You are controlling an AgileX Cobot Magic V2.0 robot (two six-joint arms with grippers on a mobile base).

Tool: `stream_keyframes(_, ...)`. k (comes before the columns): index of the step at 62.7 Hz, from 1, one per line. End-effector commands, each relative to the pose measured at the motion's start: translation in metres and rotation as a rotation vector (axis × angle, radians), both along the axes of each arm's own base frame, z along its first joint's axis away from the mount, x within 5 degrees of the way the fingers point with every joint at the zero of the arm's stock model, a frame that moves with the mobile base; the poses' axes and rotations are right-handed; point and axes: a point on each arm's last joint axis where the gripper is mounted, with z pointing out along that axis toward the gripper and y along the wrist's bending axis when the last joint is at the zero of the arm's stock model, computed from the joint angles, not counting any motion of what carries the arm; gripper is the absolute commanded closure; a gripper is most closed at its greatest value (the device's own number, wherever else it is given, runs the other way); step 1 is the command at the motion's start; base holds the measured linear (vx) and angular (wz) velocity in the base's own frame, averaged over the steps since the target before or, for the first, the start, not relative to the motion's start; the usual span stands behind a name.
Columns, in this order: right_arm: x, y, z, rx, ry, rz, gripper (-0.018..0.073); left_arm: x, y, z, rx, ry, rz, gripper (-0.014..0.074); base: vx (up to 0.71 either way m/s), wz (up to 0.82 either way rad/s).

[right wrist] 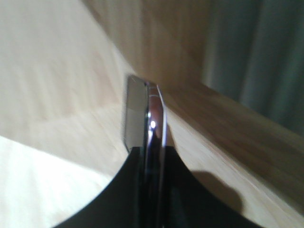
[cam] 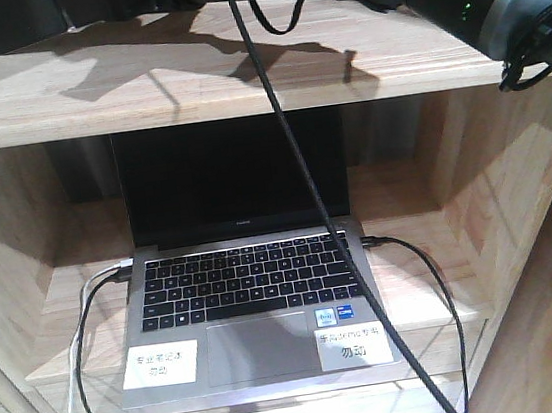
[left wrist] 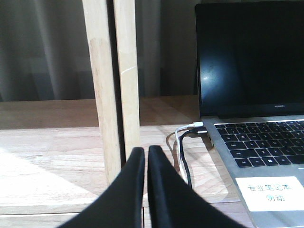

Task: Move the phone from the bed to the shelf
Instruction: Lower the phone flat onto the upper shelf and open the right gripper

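The right gripper [right wrist: 151, 156] clamped the phone [right wrist: 145, 118] edge-on, shelf [right wrist: 57, 71] board beneath its jaws, apparently for placement. The left gripper [left wrist: 146, 156] jaws were closed, empty.

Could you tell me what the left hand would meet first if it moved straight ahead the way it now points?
Most likely the shelf's upright wooden post, standing directly ahead of the closed left hand; the laptop sits off to the side.

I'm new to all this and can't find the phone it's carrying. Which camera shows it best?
The right wrist view: the phone is seen edge-on, pinched between the right gripper fingers above a shelf board, though blurred. The front view and the left wrist view show no phone, only the laptop.
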Motion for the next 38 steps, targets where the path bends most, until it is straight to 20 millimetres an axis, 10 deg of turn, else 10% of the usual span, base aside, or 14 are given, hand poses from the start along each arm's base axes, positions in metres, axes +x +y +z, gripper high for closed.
stream_keyframes(1, -0.0103, -0.0104, 0.0306, 0.044, -0.075, -0.039, 0.0549, 0.0003, 0.0007, 0.0071, -0.009, -0.082, 0.007, 0.0596, 0.00, 0.00)
stream_keyframes(38, -0.0045, -0.0149, 0.0312, 0.041, -0.091, -0.106, 0.0069, 0.0003, 0.0007, 0.0071, -0.009, -0.082, 0.007, 0.0596, 0.00, 0.00)
